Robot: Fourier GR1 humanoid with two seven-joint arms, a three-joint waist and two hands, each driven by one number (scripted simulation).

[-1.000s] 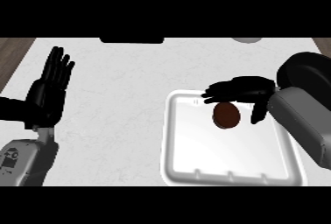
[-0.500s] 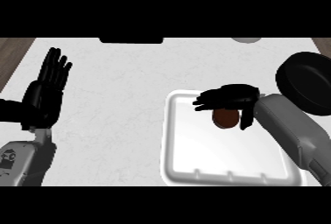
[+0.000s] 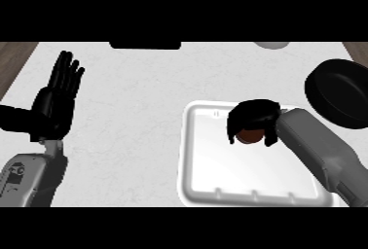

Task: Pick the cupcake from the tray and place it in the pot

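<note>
Right robot hand (image 3: 251, 118) curls down over the brown cupcake (image 3: 249, 136) near the tray's (image 3: 208, 160) far edge, apparently pinching it for the lift toward the pot (image 3: 341, 92) at the bench's right edge.

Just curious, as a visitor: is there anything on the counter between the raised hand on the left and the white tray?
No. In the head view, only bare counter lies between the left hand and the tray.

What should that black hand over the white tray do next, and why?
Probably lift straight up a little. The right hand has its fingers curled round the brown cupcake, which looks low in the tray; the pot sits to its right, beyond the tray's rim.
</note>
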